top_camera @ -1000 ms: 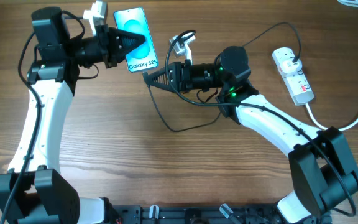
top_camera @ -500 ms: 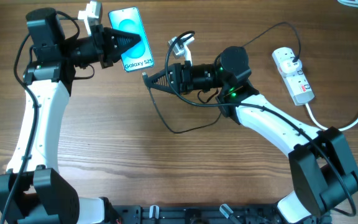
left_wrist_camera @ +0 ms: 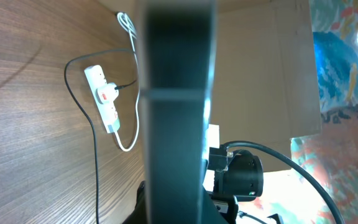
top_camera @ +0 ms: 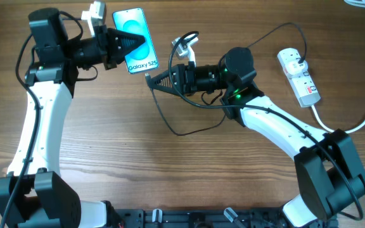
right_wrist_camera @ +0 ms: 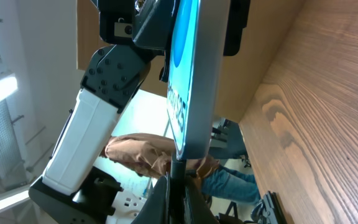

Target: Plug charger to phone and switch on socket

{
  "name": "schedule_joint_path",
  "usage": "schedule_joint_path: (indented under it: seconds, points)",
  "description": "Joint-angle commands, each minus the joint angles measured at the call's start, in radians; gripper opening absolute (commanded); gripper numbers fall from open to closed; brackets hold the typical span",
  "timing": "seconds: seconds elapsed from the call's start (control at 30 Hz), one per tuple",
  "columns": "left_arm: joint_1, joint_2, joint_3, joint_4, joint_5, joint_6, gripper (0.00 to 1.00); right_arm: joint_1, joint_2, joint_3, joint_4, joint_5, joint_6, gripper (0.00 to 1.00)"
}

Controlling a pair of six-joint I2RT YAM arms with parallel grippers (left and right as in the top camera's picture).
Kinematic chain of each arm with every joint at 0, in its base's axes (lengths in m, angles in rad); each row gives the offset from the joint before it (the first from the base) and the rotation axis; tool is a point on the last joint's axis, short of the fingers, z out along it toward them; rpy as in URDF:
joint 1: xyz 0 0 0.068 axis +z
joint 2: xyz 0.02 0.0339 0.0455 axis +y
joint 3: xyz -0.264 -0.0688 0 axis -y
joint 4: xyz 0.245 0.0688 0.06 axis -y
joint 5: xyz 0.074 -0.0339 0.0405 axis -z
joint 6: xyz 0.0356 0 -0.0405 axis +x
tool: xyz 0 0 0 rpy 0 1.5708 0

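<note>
Held phone (top_camera: 129,20) clamped in closed left gripper (top_camera: 143,43), long axis and lower edge aimed toward nearby right gripper (top_camera: 151,80), pinched tight on charger (top_camera: 170,130) tip.

Robot lab — twin arms (top_camera: 33,126) at a wood table (top_camera: 170,183)

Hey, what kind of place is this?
Likely a robotics lab or test bench: a left arm and right arm at a wooden table, a phone held up, a power strip nearby.
</note>
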State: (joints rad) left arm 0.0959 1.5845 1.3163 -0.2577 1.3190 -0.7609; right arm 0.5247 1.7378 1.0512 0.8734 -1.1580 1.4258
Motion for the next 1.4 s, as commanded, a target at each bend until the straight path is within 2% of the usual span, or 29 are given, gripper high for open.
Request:
schedule_joint_path:
  seconds: [0.0,0.73,1.03,1.17,1.37]
  points:
    - [-0.025,-0.019,0.004,0.003,0.038,0.028,0.04,-0.001,-0.016,0.011,0.018,0.017,0.015,0.04]
    - [0.003,-0.019,0.004,0.003,0.054,-0.010,0.04,-0.002,-0.016,0.011,0.031,0.036,0.016,0.04]
    - [0.000,-0.019,0.004,-0.050,0.052,-0.011,0.04,-0.002,-0.016,0.011,0.031,0.040,0.016,0.04]
    - [0.000,-0.019,0.004,-0.050,0.035,-0.056,0.04,-0.002,-0.016,0.011,0.031,0.039,0.016,0.04]
    - [0.000,-0.019,0.004,-0.050,0.034,-0.059,0.04,-0.002,-0.016,0.011,0.031,0.040,0.016,0.04]
